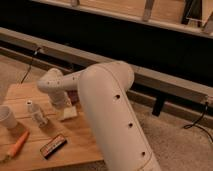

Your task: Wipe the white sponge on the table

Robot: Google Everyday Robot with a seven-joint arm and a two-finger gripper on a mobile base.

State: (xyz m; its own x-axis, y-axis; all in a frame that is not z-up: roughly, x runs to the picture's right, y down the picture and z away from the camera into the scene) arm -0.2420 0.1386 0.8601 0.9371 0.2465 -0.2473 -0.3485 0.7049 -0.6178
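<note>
Step in hand: closing in on the sponge; wiping judged not yet begun.
Next move: a firm hold or downward press on the soft block, then sliding strokes over bare planks, kept clear of the small items to its left.
Arm [112,115]: smooth white rounded shell with small dark holes; nearest, fills lower right to centre of frame.
Dark bar [53,146]: flat rectangle with an orange edge; lower left, on the table's front part.
Orange item [18,144]: tapered, carrot-like; lower left; identity unsure.
Cup [5,118]: round, whitish; far left edge.
Small white object [36,114]: upright, bottle-like; left of centre.
White sponge [69,114]: off-white thick slab with plain faces, likely to squash under load; flat on the table, left of centre.
Gripper [62,104]: points down, just left of and above the sponge; contact unclear; how far open, cannot tell; hold on anything, cannot tell.
Table [22,92]: honey-coloured wooden planks with visible grain; left side of frame.
Rail [165,80]: pale long strip across the middle, dark wall behind; farthest.
</note>
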